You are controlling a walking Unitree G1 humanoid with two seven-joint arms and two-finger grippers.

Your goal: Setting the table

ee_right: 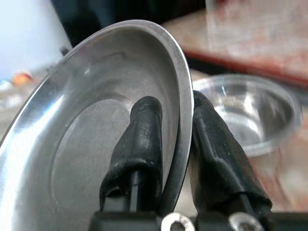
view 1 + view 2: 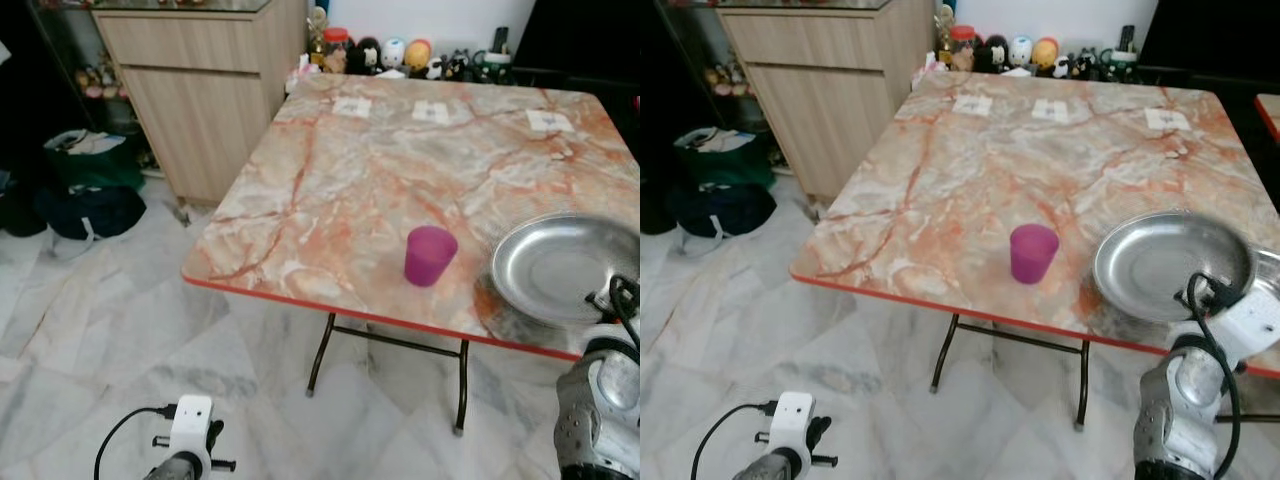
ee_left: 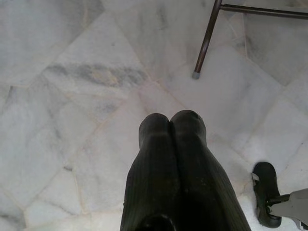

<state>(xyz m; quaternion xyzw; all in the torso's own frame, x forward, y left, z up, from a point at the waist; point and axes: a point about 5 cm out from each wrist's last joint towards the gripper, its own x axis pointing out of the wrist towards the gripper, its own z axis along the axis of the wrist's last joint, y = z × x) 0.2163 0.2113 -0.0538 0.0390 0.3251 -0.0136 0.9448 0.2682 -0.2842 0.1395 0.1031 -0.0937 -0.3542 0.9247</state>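
Marble-patterned table [image 2: 400, 180] carried a steel plate [image 2: 560, 265] at its near right edge, the right gripper [image 1: 175, 125] with jaws clamped on its rim. Left of it stood a purple cup [image 2: 429, 255]. Left gripper [image 3: 172, 126] hung over the floor [image 3: 72, 96], jaws closed together.

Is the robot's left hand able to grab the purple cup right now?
Probably not from there. The left hand hangs low over the floor, shut and empty, below the table edge. The purple cup stands up on top, nothing blocking it, so the arm would have to lift first.
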